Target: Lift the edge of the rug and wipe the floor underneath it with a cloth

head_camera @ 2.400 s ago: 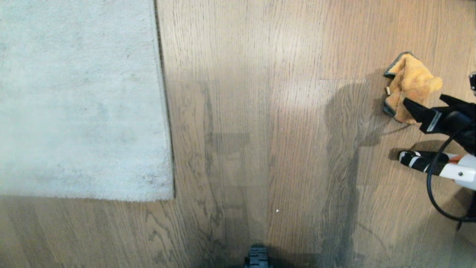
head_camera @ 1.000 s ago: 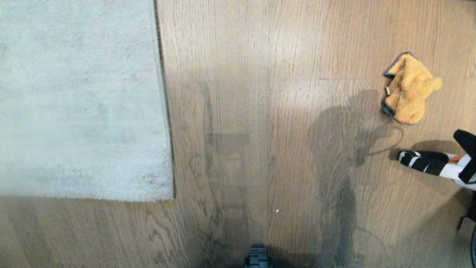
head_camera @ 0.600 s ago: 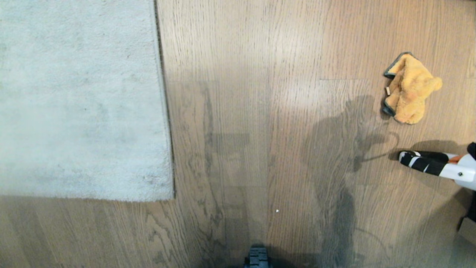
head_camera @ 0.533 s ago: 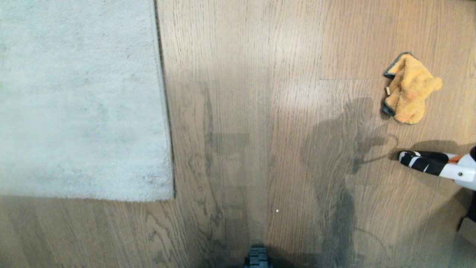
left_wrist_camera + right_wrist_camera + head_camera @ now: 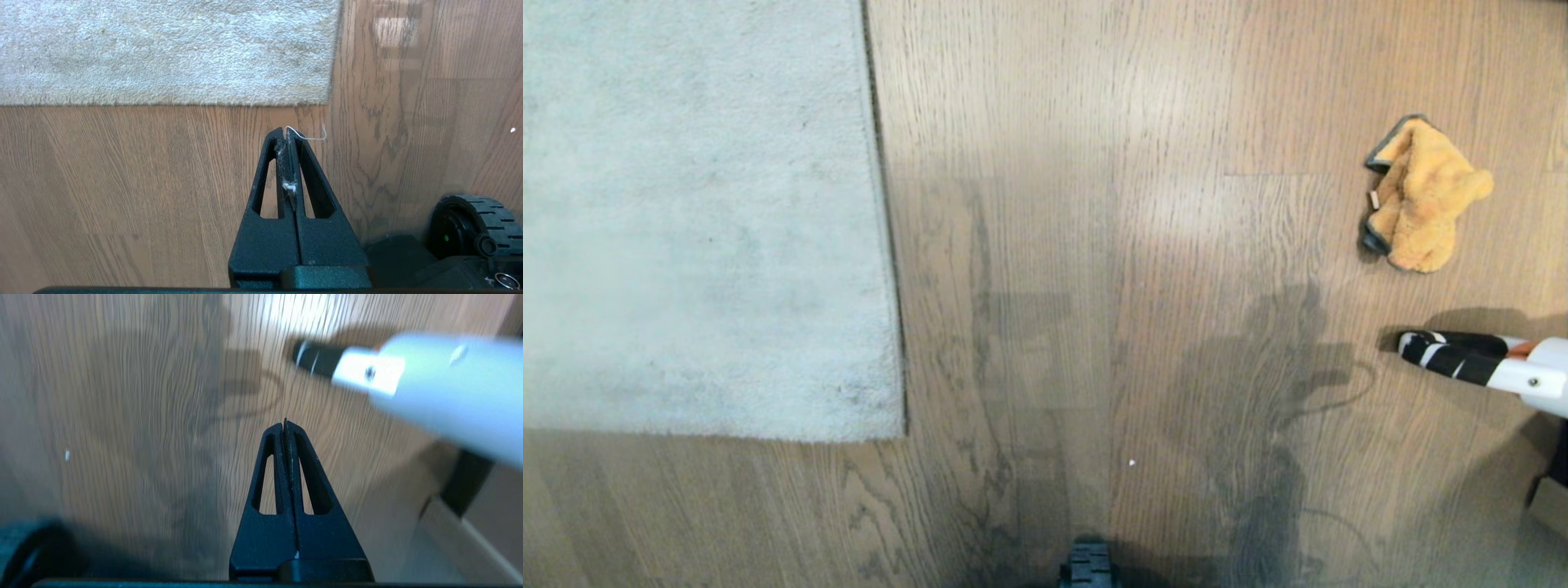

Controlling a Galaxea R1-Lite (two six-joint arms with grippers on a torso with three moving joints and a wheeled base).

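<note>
Lying near cloth (image 5: 1421, 196): striped white tool (image 5: 1478, 366) on floor (image 5: 1094, 245); both jaws clenched, empty.

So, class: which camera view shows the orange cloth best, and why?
The head view: the cloth lies crumpled on the floor, wholly visible and apart from the rug edge. The left wrist view shows rug and floor, but no cloth; the right wrist view shows no cloth at all.

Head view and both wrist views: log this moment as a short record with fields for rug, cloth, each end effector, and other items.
rug edge: flat on the floor, corner square, not lifted
cloth: crumpled on the floor, far right of the rug, unheld
left end effector: shut, empty, lint on it, near the rug corner
right end effector: shut, empty, over bare floor
other: black-and-white striped tool below the cloth
</note>
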